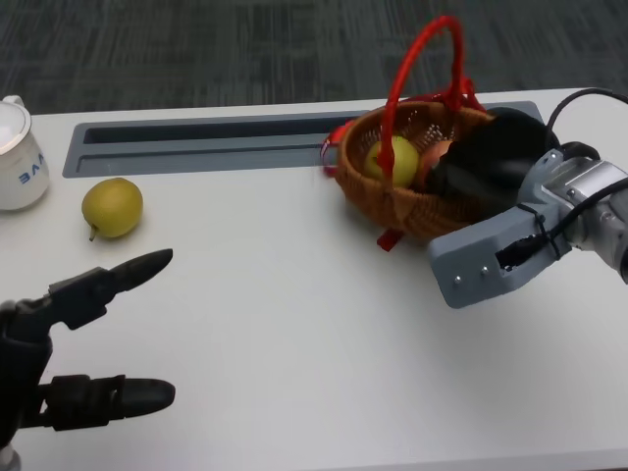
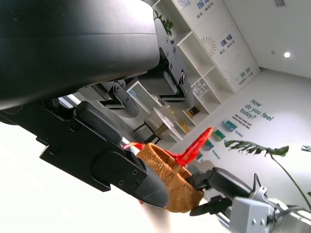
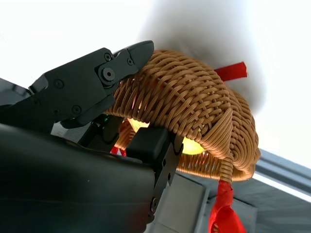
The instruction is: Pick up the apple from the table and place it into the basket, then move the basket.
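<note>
Nearest us, our left hand (image 1: 69,343) hovers well above the white table (image 1: 294,343), fingers spread and holding nothing. Farther out on the left lies a yellow-green pear (image 1: 112,207), with a white mug (image 1: 20,155) beyond it at the table's edge. On the right, our right hand (image 1: 486,162) grips the near rim of the wicker basket (image 1: 402,201), one finger outside the weave and others inside. The apple (image 1: 392,160) sits inside the basket, under the red handle (image 1: 422,59). Behind runs a grey recessed tray (image 1: 196,142).
</note>
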Controlling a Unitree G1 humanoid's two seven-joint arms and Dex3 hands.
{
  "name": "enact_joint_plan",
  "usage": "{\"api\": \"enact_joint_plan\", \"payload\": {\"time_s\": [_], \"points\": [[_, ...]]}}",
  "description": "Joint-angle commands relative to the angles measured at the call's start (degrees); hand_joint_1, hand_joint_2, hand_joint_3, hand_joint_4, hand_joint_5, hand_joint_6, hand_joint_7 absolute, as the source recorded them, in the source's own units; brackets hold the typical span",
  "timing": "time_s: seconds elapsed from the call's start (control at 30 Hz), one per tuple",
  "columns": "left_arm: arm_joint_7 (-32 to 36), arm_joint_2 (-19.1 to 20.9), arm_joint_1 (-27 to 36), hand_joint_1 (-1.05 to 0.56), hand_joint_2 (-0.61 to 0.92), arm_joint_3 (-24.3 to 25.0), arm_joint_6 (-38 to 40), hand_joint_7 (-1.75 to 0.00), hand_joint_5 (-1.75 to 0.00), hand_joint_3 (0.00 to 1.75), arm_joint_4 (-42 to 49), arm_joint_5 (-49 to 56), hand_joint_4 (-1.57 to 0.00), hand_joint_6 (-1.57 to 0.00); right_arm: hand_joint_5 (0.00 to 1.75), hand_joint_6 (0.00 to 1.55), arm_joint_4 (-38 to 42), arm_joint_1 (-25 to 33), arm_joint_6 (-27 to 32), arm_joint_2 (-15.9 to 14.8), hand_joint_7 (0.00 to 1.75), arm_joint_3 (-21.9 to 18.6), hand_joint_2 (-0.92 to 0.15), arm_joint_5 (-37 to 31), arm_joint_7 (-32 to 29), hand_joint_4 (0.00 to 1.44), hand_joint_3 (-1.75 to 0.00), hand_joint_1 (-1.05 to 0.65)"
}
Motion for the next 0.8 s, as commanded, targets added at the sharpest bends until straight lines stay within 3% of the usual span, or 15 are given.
{"api": "enact_joint_plan", "payload": {"time_s": [0.03,0.07,0.17,0.23,0.4,0.63,0.8], "points": [[1.49,0.18,3.15,-0.75,0.73,1.35,-1.23,-0.01,-0.02,0.0,-2.9,0.39,-0.78,-0.68,0.9,1.03,0.83,-0.85,5.04,0.19,0.02,-2.15,-0.89,2.18,1.61,0.95,-0.01,-0.24],[1.66,0.15,4.06,-0.75,0.73,1.63,-1.34,-0.01,-0.02,0.0,-3.73,0.45,-0.78,-0.69,0.98,1.03,0.95,-0.97,6.3,0.29,0.01,-2.82,-0.89,2.76,2.28,0.89,-0.01,-0.23],[1.61,0.2,5.99,-0.73,0.71,1.78,-1.25,-0.01,-0.01,0.0,-5.52,-0.26,-0.78,-0.69,0.53,0.97,1.1,-1.23,8.92,0.45,0.0,-4.53,-0.91,4.21,4.11,0.94,-0.03,-0.27],[1.49,0.49,7.13,-0.72,0.71,1.89,-1.43,-0.01,-0.01,0.0,-6.38,-0.79,-0.78,-0.69,0.36,0.96,1.16,-1.18,10.57,0.36,0.01,-5.3,-0.91,4.8,4.52,0.98,-0.04,-0.29],[1.25,1.51,10.24,-0.73,0.71,2.76,-2.53,-0.01,-0.01,0.0,-8.34,-1.77,-0.79,-0.7,0.22,0.95,1.47,-0.8,15.91,-0.2,0.0,-7.42,-0.85,6.32,5.69,1.01,0.0,-0.27],[0.78,2.64,11.81,-0.74,0.71,3.07,-1.89,-0.01,-0.02,0.0,-10.48,-2.51,-0.81,-0.71,0.1,0.93,1.44,-0.16,18.44,-1.12,0.01,-9.65,-0.86,7.91,7.51,0.96,0.0,-0.22],[-0.37,3.99,13.99,-0.74,0.71,2.45,-1.24,-0.01,-0.02,0.0,-12.6,-4.84,-0.81,-0.72,0.07,0.97,1.43,1.16,18.96,-2.0,0.01,-11.69,-0.89,9.37,7.46,0.97,-0.01,-0.32]]}}
